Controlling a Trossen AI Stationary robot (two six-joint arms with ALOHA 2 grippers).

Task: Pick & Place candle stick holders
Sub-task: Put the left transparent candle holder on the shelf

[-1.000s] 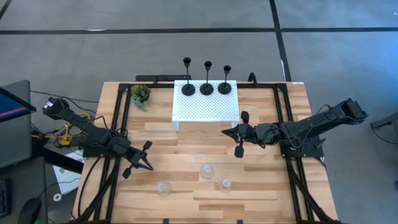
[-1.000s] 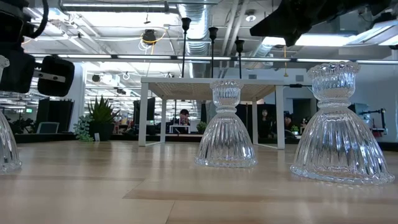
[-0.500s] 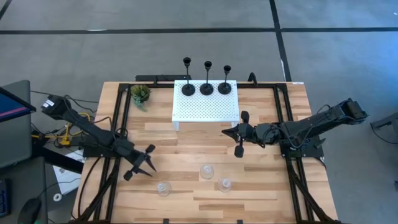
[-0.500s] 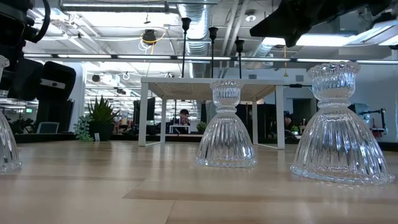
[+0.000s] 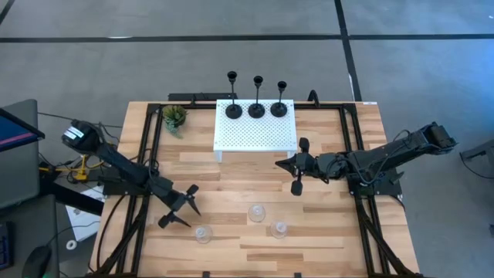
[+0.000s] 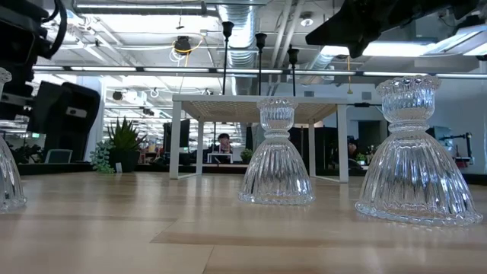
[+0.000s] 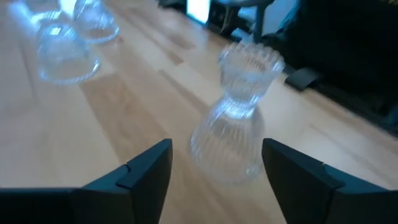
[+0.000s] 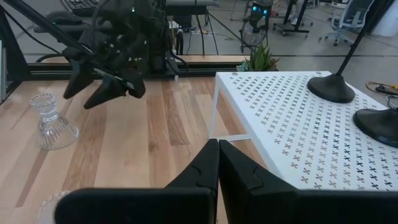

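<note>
From above, the left end effector (image 5: 180,208) is spread wide near the table's (image 5: 324,232) front left corner. A glass holder (image 5: 202,233) stands just in front of it, not touching. Two more glass holders (image 5: 257,212) stand near the front edge. Three black holders (image 5: 256,109) stand on the white rack (image 5: 255,135) at the back edge. The right end effector (image 5: 296,165) is pressed together beside the rack.

In the left wrist view, the glass holder (image 7: 239,112) stands just past the two spread fingers (image 7: 149,171).

Six candle stick holders, all standing up.
I see three black ones (image 5: 256,108) in a row on top, and three clear glass ones (image 5: 257,212) down near the front of the wood.
</note>
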